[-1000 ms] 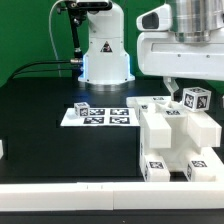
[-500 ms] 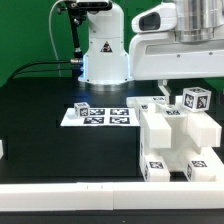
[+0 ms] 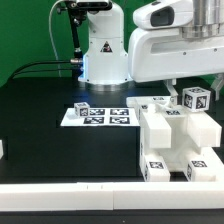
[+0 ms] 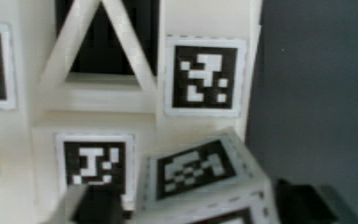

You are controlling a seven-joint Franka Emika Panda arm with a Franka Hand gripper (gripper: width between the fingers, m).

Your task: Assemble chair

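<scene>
The chair (image 3: pixel 178 140), a half-built stack of white blocky pieces with black-and-white square tags, stood on the black desk (image 3: pixel 40 130) just beside the marker board (image 3: pixel 100 117), off the board's end on the exterior view's right and reaching nearer to the camera than the board. A tagged block (image 3: pixel 196 98) sat on its highest step, farther from the marker board than the rest of the stack, and a flat tagged panel (image 3: pixel 151 103) lay at the edge of the chair closest to the board. In the wrist view, white chair faces filled the picture at close range, two upright tags (image 4: pixel 206 77) and one tilted tag (image 4: pixel 197 170) among them. The claw (image 3: pixel 176 89) hung over the chair, on the marker board's exterior-view-right side and above its level; its jaws were apart; whether they were closing I could not tell. A small tagged cube (image 3: pixel 82 108) sat at the board's opposite end. Behind the marker board rose the arm's white base (image 3: pixel 105 55).
</scene>
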